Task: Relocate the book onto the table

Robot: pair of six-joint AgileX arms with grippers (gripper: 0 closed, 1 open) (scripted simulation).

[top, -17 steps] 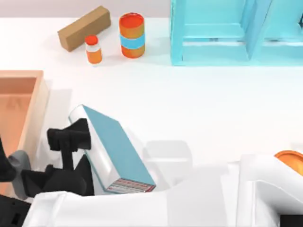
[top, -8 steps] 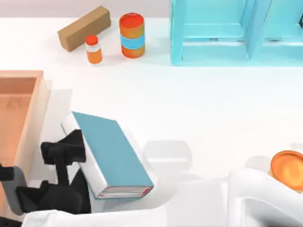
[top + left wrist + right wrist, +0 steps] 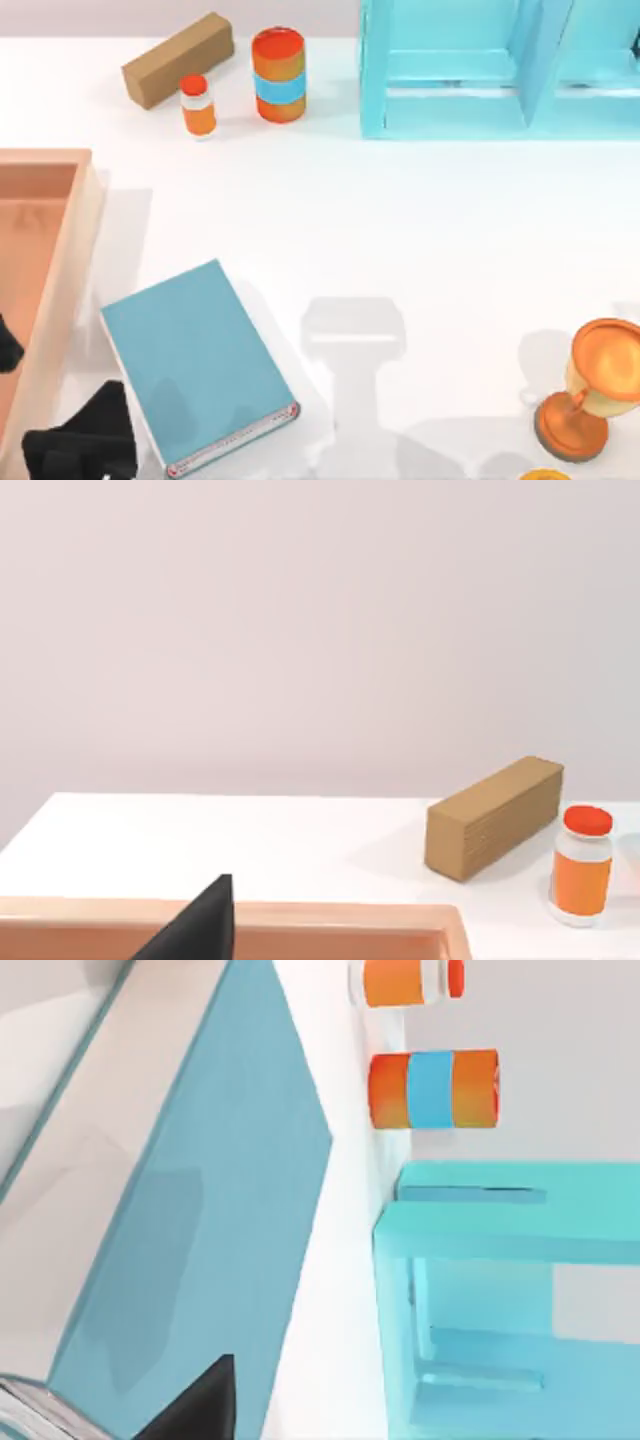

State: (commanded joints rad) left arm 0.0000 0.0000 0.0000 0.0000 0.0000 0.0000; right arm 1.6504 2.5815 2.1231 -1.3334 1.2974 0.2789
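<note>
**While the right gripper sat low beside it, the book lay flat on the table**

Where the top view caught the right gripper, it was a dark shape at the near left corner, and the book lay just to its right. The book's left edge ran right beside the gripper, and I could not tell whether the two touched. Nor could I tell how far the gripper was open or whether it had hold of anything.

The book rested cover up on the table, turned a little askew, with its red-trimmed page edge facing the near side. The tray stood just left of the gripper, and its long wall ran away toward the far side.

Far beyond the gripper, well apart from the book, stood a box, a bottle and a can close together. The shelf stood farther right of them. A trophy stood well off to the right, near the table's edge.

A dark tip of the right gripper showed in its wrist view, with the book's cover close beyond it. Its opening could not be told there either.
</note>
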